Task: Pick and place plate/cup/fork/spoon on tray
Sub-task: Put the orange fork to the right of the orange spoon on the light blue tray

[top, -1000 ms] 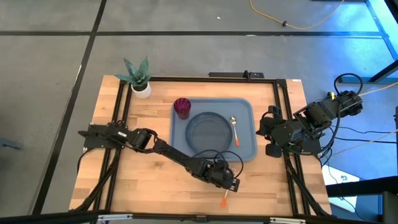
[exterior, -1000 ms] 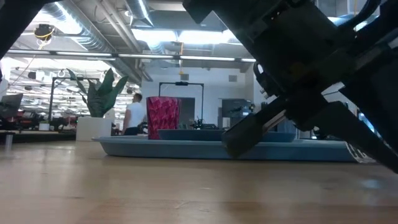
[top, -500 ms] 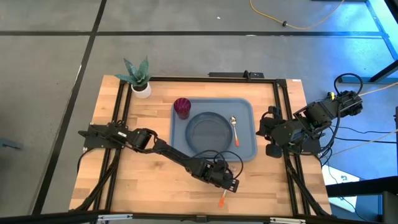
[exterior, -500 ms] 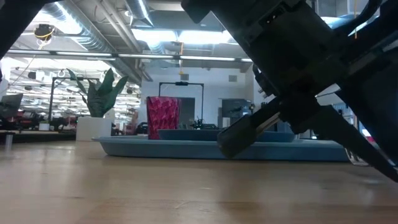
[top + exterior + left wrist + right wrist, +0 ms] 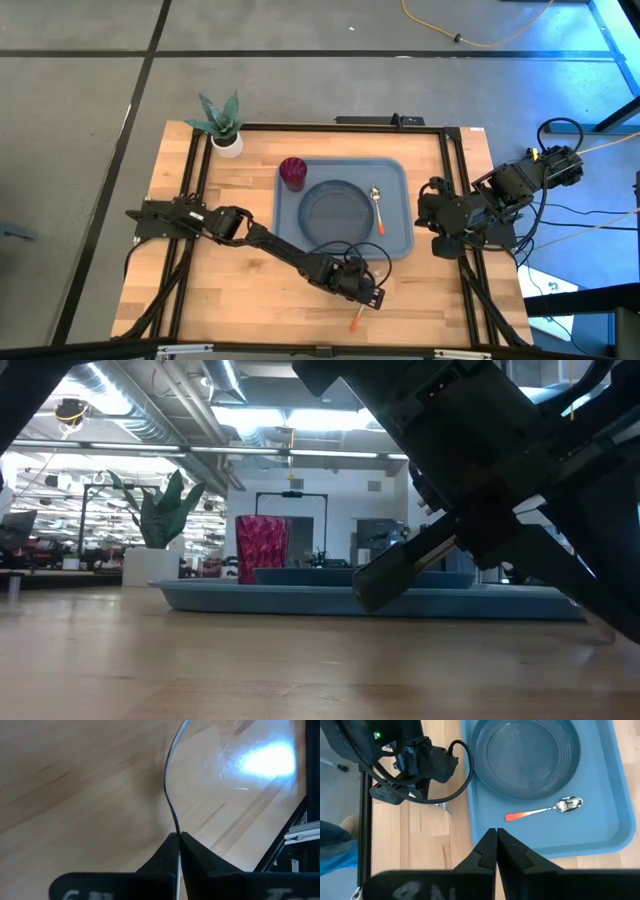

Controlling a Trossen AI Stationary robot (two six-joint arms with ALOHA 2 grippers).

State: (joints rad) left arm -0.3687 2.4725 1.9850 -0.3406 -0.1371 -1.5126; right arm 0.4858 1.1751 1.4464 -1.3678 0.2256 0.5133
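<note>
The light-blue tray (image 5: 398,240) lies mid-table. On it are the slate-blue plate (image 5: 337,210) and the orange-handled spoon (image 5: 378,210), bowl toward the far edge. The maroon cup (image 5: 292,172) stands at the tray's far left corner. My left gripper (image 5: 367,297) is near the table's near edge, in front of the tray, shut on the fork. The fork's orange handle (image 5: 358,321) sticks out toward the near edge, and its tines (image 5: 445,808) show in the right wrist view. My right gripper (image 5: 496,836) is shut and empty, right of the tray. My left gripper pinches the fork's thin metal part (image 5: 174,827) between its two fingers, edge-on. The metal runs on forward past the fingertips in a curve. The orange handle points toward the near edge. Whether the fork is clear of the table I cannot tell.
A white pot with a green plant (image 5: 224,128) stands at the far left corner. A black frame (image 5: 196,170) runs along the table's sides. Bare wood (image 5: 220,290) lies left of and in front of the tray.
My left gripper has shifted only slightly, still shut on the fork, whose handle stays at about the same spot near the near edge.
</note>
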